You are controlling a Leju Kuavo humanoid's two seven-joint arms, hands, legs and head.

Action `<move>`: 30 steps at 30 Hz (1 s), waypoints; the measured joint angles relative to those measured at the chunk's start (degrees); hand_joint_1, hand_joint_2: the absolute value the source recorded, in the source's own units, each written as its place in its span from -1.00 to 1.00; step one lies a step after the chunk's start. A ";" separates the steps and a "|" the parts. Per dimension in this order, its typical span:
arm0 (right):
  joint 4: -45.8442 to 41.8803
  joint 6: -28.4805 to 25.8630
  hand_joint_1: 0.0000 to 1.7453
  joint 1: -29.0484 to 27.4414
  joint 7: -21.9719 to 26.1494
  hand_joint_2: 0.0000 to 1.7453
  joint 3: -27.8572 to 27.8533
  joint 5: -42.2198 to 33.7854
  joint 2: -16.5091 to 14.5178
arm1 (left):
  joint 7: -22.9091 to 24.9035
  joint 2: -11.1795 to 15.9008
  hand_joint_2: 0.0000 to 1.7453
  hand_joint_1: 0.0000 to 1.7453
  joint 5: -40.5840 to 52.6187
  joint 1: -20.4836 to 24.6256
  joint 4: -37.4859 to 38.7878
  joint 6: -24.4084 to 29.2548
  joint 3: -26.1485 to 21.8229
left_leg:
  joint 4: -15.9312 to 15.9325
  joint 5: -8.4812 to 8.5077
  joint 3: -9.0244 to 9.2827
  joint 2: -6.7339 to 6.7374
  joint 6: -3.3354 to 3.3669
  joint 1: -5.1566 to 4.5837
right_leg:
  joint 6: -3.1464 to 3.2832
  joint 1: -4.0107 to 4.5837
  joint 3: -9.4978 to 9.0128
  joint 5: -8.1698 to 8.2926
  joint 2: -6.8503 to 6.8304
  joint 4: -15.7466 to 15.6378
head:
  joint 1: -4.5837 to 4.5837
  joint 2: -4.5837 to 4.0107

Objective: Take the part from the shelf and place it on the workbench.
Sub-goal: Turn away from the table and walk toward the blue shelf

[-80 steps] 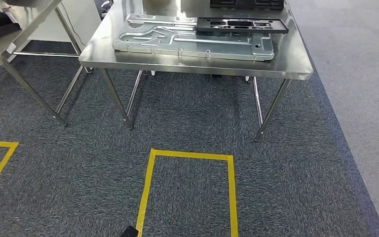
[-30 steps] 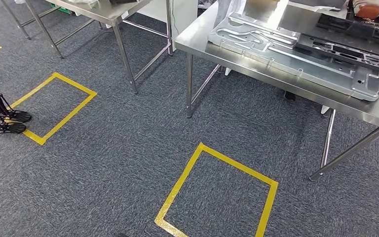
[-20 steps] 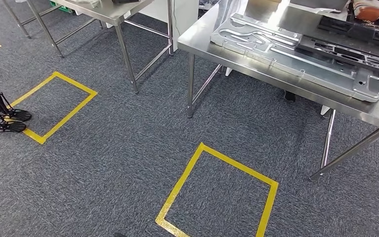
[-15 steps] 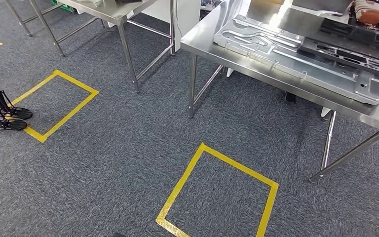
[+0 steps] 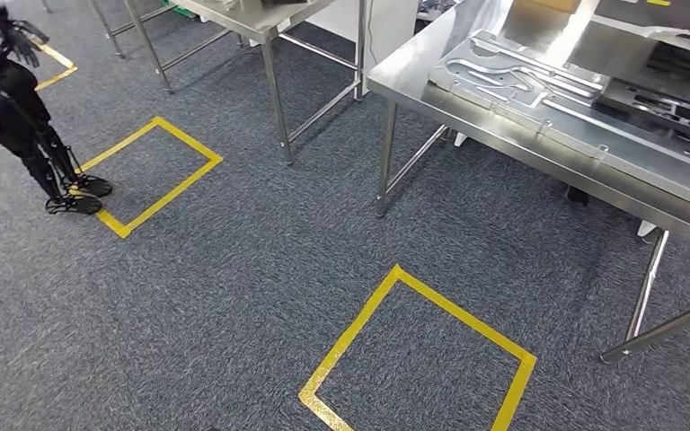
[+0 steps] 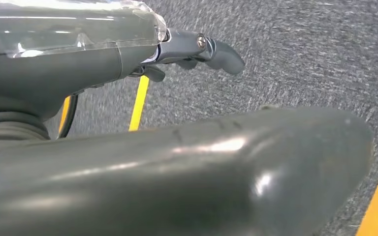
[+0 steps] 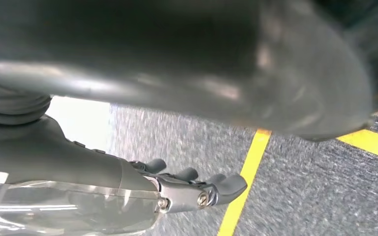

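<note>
Grey carpet: speckled floor (image 5: 234,296) across the head view, with yellow tape outlines on it.
Other robot: a dark legged figure (image 5: 18,108) at 10 o'clock, its feet on the corner of a yellow tape square (image 5: 148,171).
Second table: steel legs and top (image 5: 260,18) at 12 o'clock, well apart from the robot hands.
Tape box: a yellow square (image 5: 418,359) at 6 o'clock, just before the tabletop's legs.
Tabletop: stainless steel (image 5: 431,76) at 2 o'clock, under the parts.
Part: a stamped silver metal panel (image 5: 575,103) lies flat on the tabletop, with a black frame (image 5: 674,103) just behind it, partly overlapping; both far from either hand.
Left robot hand (image 6: 197,49): hangs over the carpet, fingers loosely curled, holding nothing.
Right robot hand (image 7: 197,189): hangs beside a yellow line, fingers apart and slightly bent, holding nothing.
</note>
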State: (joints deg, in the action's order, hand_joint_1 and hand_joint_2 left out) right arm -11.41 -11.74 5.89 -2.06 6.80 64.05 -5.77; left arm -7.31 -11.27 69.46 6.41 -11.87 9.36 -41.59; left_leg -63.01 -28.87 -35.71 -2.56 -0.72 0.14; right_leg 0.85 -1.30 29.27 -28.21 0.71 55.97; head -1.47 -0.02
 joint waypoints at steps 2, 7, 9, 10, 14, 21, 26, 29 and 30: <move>0.00 -0.01 -1.00 -0.19 -0.15 -1.00 0.00 -0.01 0.07 | 0.05 0.01 -1.00 -1.00 0.07 0.12 0.00 0.01 0.00 | -7.56 -3.42 -3.67 1.69 -0.82 0.44 | 0.31 0.16 -0.13 -0.16 -1.73 -0.04 | -0.01 0.00; 0.00 -0.02 -1.00 -0.27 -0.27 -1.00 0.00 -0.03 0.10 | 0.40 0.18 -1.00 -1.00 0.32 0.01 0.00 -0.01 0.00 | -0.69 1.54 0.11 4.56 -1.67 0.98 | -0.44 0.11 -0.69 -1.17 -5.27 0.54 | 0.01 0.00; 0.00 -0.02 -1.00 -0.25 -0.26 -1.00 0.00 -0.03 0.12 | 0.46 0.23 -1.00 -1.00 0.35 0.21 0.00 -0.01 -0.01 | 4.27 2.85 2.62 6.26 -0.88 0.64 | -1.11 0.40 -0.93 -1.74 -6.33 0.92 | 0.02 0.00; 0.00 -0.02 -1.00 -0.21 -0.26 -1.00 0.00 -0.03 0.13 | 0.49 0.23 -1.00 -1.00 0.35 0.25 0.00 -0.01 -0.01 | 4.75 2.60 2.75 6.33 -0.40 0.45 | -1.43 0.59 -1.02 -1.89 -6.81 0.97 | 0.02 0.00; 0.00 -0.02 -1.00 0.01 -0.22 -1.00 0.00 0.01 0.15 | 0.61 0.25 -1.00 -1.00 0.26 0.08 0.00 -0.01 -0.10 | 5.35 3.03 2.69 3.78 1.25 0.62 | -2.67 0.18 -0.70 -3.87 -5.08 2.85 | 0.02 0.00; 0.02 0.08 -1.00 -0.31 0.00 -1.00 -0.01 0.06 0.27 | 0.62 0.26 -1.00 -1.00 0.15 0.17 0.00 -0.03 -0.42 | 5.19 3.25 2.54 -1.24 1.88 0.44 | -2.35 0.02 6.29 -5.83 -0.32 14.36 | 0.01 0.00; 0.09 0.72 -1.00 -0.31 0.24 -1.00 -0.01 0.50 0.37 | 1.34 0.27 -1.00 -1.00 1.27 0.39 0.00 -0.54 -0.46 | 4.56 3.46 1.52 -4.98 0.24 0.61 | -1.41 -0.04 1.90 -1.11 4.45 2.81 | 0.01 0.00; 0.09 1.19 -1.00 0.00 0.47 -1.00 -0.01 0.78 0.25 | 2.01 0.38 -1.00 -1.00 2.24 0.24 0.01 -1.00 -0.39 | 3.48 2.84 0.66 -3.58 -0.69 0.66 | -0.24 -0.11 1.42 -0.57 2.05 1.97 | 0.01 0.00; 0.09 1.34 -1.00 0.01 0.51 -1.00 -0.01 0.86 0.21 | 2.20 0.42 -1.00 -1.00 2.53 0.28 0.01 -1.10 -0.33 | 1.17 1.47 -0.43 -1.70 -0.83 0.60 | 0.13 -0.15 1.26 -0.44 1.09 1.66 | -0.01 0.00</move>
State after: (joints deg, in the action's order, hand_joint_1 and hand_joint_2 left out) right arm -11.32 -10.40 5.90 -1.55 6.79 64.90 -5.56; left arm -5.11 -10.85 71.99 6.69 -11.86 8.26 -41.93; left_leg -61.83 -27.40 -36.14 -4.26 -1.55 0.73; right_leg 0.98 -1.44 30.53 -28.65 1.80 57.63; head -1.48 -0.02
